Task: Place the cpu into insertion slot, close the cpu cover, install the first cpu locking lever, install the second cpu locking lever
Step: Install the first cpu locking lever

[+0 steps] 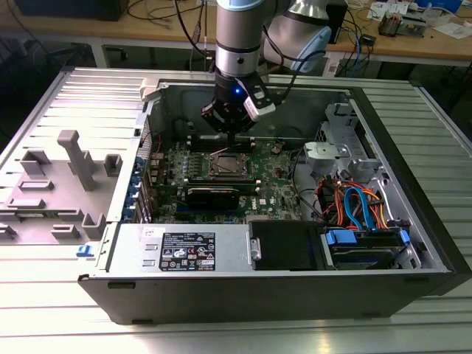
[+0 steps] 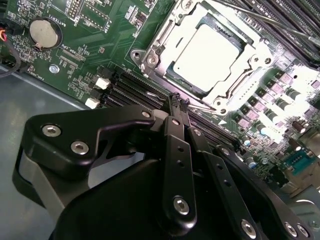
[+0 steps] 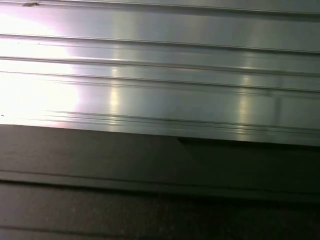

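The cpu point(image 2: 207, 52), a pale square chip, lies flat in the insertion slot point(image 2: 174, 74) on the green motherboard point(image 2: 75, 55). The silver cpu cover point(image 2: 250, 57) lies down around it, with the chip showing through its window. A thin silver locking lever point(image 2: 272, 21) runs along the far side of the socket. Another thin wire point(image 2: 202, 106) lies at the near side, right by the fingertips. My gripper point(image 2: 178, 101) is shut, its black fingers pressed together just off the socket's near edge. In the exterior view the gripper point(image 1: 230, 137) hangs over the socket point(image 1: 225, 164).
Black memory slots point(image 2: 135, 87) flank the socket. A coin battery point(image 2: 44, 32) sits on the board. The open case point(image 1: 243, 276) holds a drive bay with orange and blue cables point(image 1: 358, 206). A grey fixture point(image 1: 74, 158) stands at the exterior view's left on the ribbed metal table point(image 3: 160, 75).
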You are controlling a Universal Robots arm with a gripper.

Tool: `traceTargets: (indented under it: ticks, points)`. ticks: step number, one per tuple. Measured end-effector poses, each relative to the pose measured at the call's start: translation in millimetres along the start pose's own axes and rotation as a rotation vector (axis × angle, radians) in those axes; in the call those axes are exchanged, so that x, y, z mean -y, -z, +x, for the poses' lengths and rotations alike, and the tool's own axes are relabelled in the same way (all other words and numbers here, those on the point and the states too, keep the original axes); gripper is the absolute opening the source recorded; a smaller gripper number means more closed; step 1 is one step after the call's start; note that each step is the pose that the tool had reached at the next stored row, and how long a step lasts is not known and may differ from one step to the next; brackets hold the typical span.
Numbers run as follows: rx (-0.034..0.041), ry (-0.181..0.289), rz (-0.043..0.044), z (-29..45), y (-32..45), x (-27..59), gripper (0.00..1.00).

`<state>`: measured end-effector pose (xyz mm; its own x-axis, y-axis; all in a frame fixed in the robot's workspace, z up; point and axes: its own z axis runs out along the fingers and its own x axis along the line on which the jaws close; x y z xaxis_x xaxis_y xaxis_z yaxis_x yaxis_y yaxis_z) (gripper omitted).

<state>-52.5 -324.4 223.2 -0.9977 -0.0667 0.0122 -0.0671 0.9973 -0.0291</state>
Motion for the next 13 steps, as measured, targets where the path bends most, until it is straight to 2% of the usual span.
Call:
traceTargets:
  ticks: [5, 13]
  points:
    - [-0.0001, -0.004, 0.0001, -2.9, -2.8, -0.7, 0.11]
    - [-0.0002, -0.004, 0.0001, -3.0, -3.3, -0.7, 0.11]
